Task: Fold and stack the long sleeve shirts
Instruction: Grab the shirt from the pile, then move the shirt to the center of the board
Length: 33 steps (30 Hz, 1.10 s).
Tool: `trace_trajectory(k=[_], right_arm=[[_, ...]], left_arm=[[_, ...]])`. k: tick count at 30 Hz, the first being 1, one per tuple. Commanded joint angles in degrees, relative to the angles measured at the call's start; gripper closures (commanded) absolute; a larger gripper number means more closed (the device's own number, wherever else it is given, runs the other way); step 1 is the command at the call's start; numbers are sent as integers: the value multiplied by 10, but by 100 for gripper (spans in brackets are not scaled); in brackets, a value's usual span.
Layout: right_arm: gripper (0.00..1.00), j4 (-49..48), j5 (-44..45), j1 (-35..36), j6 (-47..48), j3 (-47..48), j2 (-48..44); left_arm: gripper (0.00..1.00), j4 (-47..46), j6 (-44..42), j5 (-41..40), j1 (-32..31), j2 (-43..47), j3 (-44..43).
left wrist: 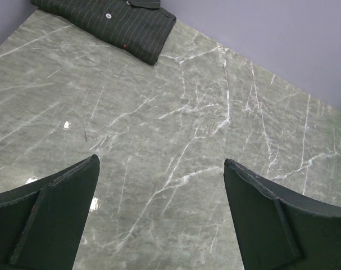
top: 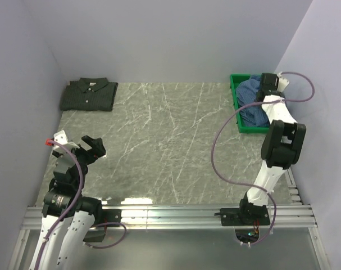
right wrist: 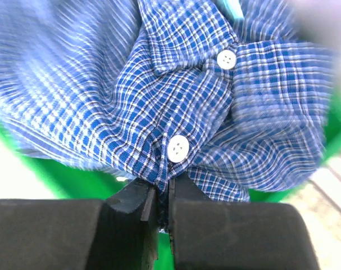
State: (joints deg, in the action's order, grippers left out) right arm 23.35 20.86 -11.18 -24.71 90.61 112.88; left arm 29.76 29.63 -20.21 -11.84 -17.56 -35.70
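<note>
right pincer (right wrist: 162, 194) is pressed together on a thin fold of the blue shirt (right wrist: 159, 84), right at the button strip, just under a white button (right wrist: 177, 148). the shirt lies bunched in the tray (right wrist: 74, 180), below and ahead of the pincer.

the hold looks slim. only an edge of cloth sits between the pads, so it could slip out on a lift. the rest may drag over the tray wall or tip the tray. a pull on the strip could also bring the shirt out twisted and hard to lay flat.

left pincer (left wrist: 160, 169) is spread and holds nothing, above bare table (left wrist: 176, 112). the dark shirt (left wrist: 111, 22) lies folded far ahead of it and to its left.

hidden: how much cloth is really gripped, the sleeves, the tray floor. the right wrist view is blurred at its edges, and from above the right pincer covers part of the shirt.
</note>
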Motion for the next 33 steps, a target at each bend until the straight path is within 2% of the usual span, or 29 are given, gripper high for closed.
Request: trace_trajectory(k=[1,6,10,16,20,21,23,26,28,29,30,31,33], right_arm=[[100,-41,79,39,33,18,-124],[100,-48,116,109,114,81,-231],[100,-32,94,216,179,185,-293],[100,-8,-43,349,223,316,-334],[100,-12,-157,445,216,332,-343],[100,-18,-206,458,215,310,-351],[100,-51,-238,489,219,268,-362],[98,-83,-253,519,193,149,-387],[93,-102,-254,520,172,21,-415],[83,-122,-253,520,153,-28,-428],[76,-131,-243,520,144,-125,-454],[62,-125,-210,520,136,-166,-465],[50,-97,-161,520,114,-270,-491]], left_arm=[[1,-22,-5,9,-1,1,-6],[2,-22,-6,10,-2,10,-4],[2,-22,-5,7,-2,17,-3],[2,-20,-6,6,-2,24,-5],[2,-17,-4,3,-2,25,-5],[2,-17,-4,4,-2,26,-5],[2,-18,-5,4,-2,26,-5],[2,-19,-8,12,-2,20,-5],[1,-22,-8,24,-2,17,-4],[1,-23,-8,31,-2,13,-4],[1,-23,-7,48,-2,11,-4],[1,-21,-5,56,-2,9,-6],[1,-15,14,75,-2,-1,-16]])
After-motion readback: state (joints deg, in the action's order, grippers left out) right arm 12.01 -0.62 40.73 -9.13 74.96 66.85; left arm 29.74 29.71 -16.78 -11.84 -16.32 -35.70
